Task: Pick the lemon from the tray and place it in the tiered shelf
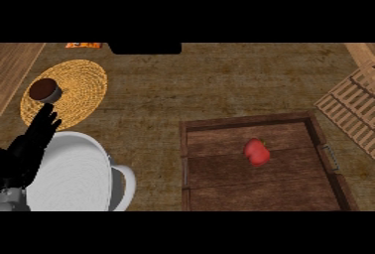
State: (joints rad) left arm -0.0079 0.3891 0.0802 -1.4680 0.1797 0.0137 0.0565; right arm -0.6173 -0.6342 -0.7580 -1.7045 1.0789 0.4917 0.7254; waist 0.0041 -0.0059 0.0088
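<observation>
A red fruit [256, 151], glossy, lumpy and more red than any lemon, lies on the floor of the tray [196, 163], about at its middle and touching none of the walls. It is the only thing in the tray. The tray is a rectangle of dark brown planks with a raised rim and a slim metal handle on each short side, and it stands toward the counter's near right corner.

The counter [219, 84] is a mottled, olive-brown surface that looks like worn stone. At its right edge, just beyond the tray's far right corner, stands the tiered shelf [351, 111], of pale wooden slats with dark gaps between them.

Toward the left edge lies a round woven mat [73, 84] of yellow straw, and a small dark brown cup [45, 90] sits on its left part. Nearer, at the near left corner, is a large, deep white pot [73, 173] with a loop handle on its right side.

The left hand [33, 144] rests over the pot's left rim, its black fingers straight and close together, holding nothing.

At the far edge are a black block [144, 47] and a small orange thing [83, 45], too cut off to identify.
</observation>
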